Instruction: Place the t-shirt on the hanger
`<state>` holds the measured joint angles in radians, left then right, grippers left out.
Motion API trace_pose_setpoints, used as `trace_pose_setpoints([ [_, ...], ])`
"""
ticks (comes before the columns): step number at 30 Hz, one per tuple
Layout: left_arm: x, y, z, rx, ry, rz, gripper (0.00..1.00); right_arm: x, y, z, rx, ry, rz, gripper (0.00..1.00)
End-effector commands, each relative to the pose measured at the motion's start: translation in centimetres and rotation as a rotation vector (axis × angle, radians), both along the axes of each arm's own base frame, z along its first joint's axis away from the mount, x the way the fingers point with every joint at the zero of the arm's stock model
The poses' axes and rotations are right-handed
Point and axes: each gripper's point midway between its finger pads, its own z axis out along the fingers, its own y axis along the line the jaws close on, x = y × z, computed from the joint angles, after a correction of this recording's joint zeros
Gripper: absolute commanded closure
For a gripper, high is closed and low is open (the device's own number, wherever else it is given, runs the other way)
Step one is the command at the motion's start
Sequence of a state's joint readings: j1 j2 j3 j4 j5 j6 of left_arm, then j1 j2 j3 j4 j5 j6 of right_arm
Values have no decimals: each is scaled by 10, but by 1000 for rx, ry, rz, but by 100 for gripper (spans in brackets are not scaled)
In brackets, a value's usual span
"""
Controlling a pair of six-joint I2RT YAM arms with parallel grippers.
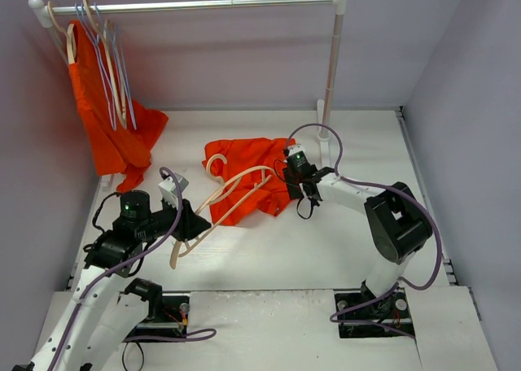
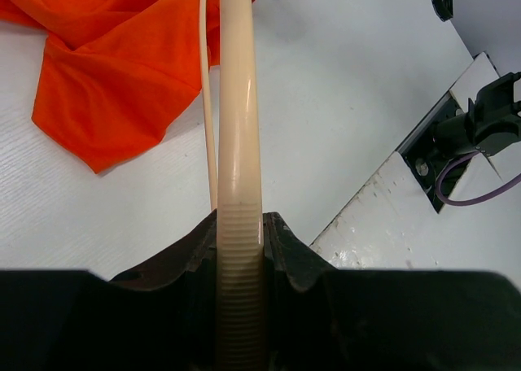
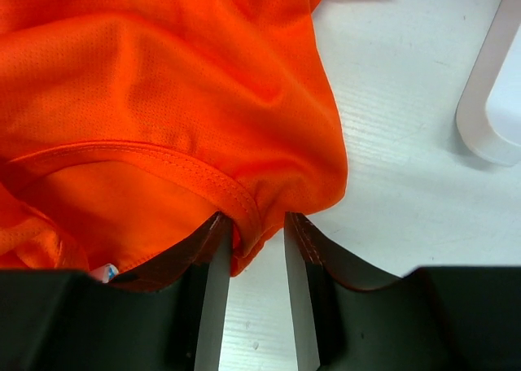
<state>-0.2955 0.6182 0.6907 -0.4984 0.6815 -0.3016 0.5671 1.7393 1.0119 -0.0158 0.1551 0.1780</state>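
Pinching the hanger (image 2: 240, 143), left hand (image 2: 241, 224) — right hand (image 3: 254, 249) (parted) straddles t-shirt (image 3: 163, 86).

Hanger (image 2: 241, 143) — far end beyond top edge

Lab test cell, walled table (image 1: 326, 249), clothes rail (image 1: 203, 6)

A white clothes rail (image 1: 195, 5) spans the back of the white worktop (image 1: 285, 249). Its right post (image 1: 332, 62) stands upright on a white foot (image 3: 488, 102) (only a curved part of it shows in the right wrist view). Thin lilac-blue wire hangers (image 1: 104, 70) and pale hangers (image 1: 71, 44) hang bunched at the rail's left end. An orange-red garment (image 1: 102, 119) hangs there too, its lower edge close to the worktop. Plain pale lilac walls (image 1: 244, 62) close in three sides.
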Motion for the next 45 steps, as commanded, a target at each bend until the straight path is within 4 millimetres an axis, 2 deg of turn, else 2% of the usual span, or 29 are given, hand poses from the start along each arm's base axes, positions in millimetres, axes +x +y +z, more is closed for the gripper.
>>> trace_pose_setpoints([
  [1, 8, -4, 19, -19, -89, -21, 100, 17, 0, 12, 10, -72, -26, 67],
  [7, 6, -6, 20, -25, -93, -36, 100, 20, -1, 14, 4, -90, -22, 68],
  [14, 2, -11, 22, -47, -86, -67, 100, 24, 0, 20, 2, -106, -17, 100],
  [24, -6, -26, 31, -87, -70, -146, 100, 35, 6, 74, 22, -172, 8, 100],
  [29, -6, -28, 22, -53, -44, -147, 100, 31, 9, 87, 51, -173, 16, 100],
  [33, 3, -26, 20, -24, -60, -95, 100, 28, 13, 101, 86, -184, 32, 100],
  [39, 12, -29, 27, -11, -80, -72, 100, 26, 12, 111, 91, -197, 40, 100],
  [45, 16, -27, 39, -15, -121, -51, 100, 22, 10, 103, 85, -187, 38, 100],
])
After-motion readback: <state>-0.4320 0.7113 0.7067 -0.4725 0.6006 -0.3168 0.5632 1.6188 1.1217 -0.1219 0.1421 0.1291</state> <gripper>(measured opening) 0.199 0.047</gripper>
